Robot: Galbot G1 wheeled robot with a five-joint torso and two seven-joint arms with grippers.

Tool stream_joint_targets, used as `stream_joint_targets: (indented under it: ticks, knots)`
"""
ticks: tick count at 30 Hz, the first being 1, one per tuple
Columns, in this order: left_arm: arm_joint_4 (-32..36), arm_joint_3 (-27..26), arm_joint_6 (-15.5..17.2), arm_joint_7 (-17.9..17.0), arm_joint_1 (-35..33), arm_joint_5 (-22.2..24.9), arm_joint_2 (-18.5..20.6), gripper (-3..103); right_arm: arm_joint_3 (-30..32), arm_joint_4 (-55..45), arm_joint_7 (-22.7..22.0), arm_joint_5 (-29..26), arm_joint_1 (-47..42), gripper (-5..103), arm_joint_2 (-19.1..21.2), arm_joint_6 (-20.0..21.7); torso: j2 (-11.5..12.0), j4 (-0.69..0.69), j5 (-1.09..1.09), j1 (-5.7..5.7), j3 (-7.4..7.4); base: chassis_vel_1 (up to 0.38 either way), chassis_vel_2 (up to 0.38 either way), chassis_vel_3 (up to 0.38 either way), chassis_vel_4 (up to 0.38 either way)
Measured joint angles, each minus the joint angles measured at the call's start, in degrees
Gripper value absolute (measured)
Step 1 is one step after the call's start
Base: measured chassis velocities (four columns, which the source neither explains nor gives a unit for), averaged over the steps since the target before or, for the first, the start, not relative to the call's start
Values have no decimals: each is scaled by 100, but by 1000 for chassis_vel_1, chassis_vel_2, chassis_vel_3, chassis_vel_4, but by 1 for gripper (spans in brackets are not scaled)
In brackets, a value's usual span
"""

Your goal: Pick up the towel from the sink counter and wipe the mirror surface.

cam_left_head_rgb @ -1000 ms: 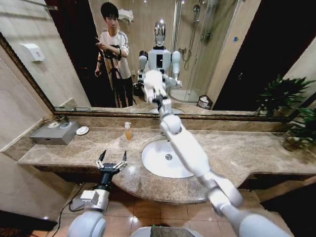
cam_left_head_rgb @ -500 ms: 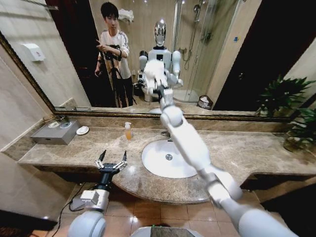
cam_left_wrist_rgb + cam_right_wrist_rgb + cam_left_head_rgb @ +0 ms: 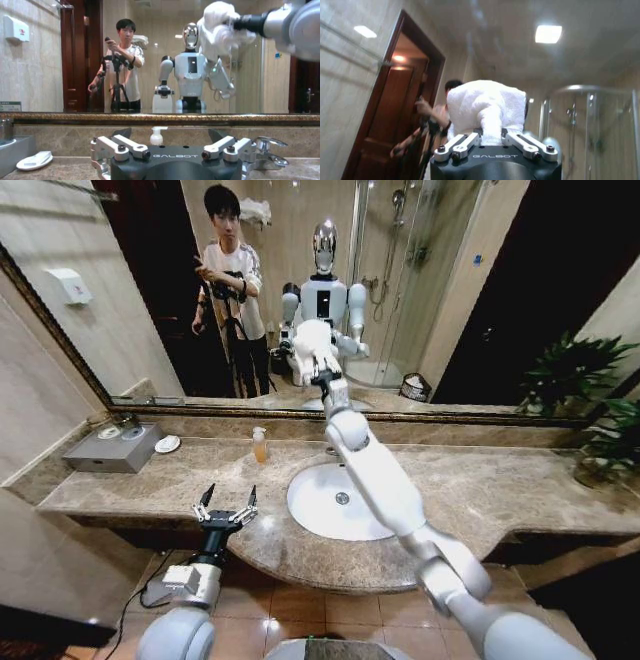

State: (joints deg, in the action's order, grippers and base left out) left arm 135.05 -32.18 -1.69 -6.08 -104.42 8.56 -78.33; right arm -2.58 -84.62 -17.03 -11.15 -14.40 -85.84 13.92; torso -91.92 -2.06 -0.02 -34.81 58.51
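Note:
My right gripper point(image 3: 318, 370) is shut on a bunched white towel point(image 3: 314, 343), held up against the glass of the mirror point(image 3: 480, 300) above the faucet point(image 3: 333, 450). In the right wrist view the towel point(image 3: 487, 107) bulges out past the fingers point(image 3: 457, 144) of the gripper point(image 3: 492, 140), and the glass beyond reflects the room. The left wrist view shows the towel point(image 3: 220, 26) high up. My left gripper point(image 3: 226, 502) hangs open with nothing in it at the front edge of the sink counter point(image 3: 500, 480), left of the basin point(image 3: 335, 500); its own view shows it point(image 3: 170, 134) facing the mirror.
On the counter's left stand a soap bottle point(image 3: 259, 445), a white soap dish point(image 3: 167, 444) and a grey tray point(image 3: 110, 448). A potted plant point(image 3: 605, 440) sits at the far right. The mirror reflects a person with a tripod behind me.
My right gripper slid the towel up the mirror, then back down a little. The left arm has not moved.

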Motion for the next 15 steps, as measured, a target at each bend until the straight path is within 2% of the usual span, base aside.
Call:
stream_joint_targets:
  ticks: [7,15]
  knots:
    - [0,0,0,0,0,0,0,100,-2,111,-58,1,172,13,-20,24,0,0,1,0,0,0,0,0,0]
    - [0,0,0,0,0,0,0,100,41,249,16,398,-734,13,-180,-142,0,0,1,0,0,0,0,0,0]
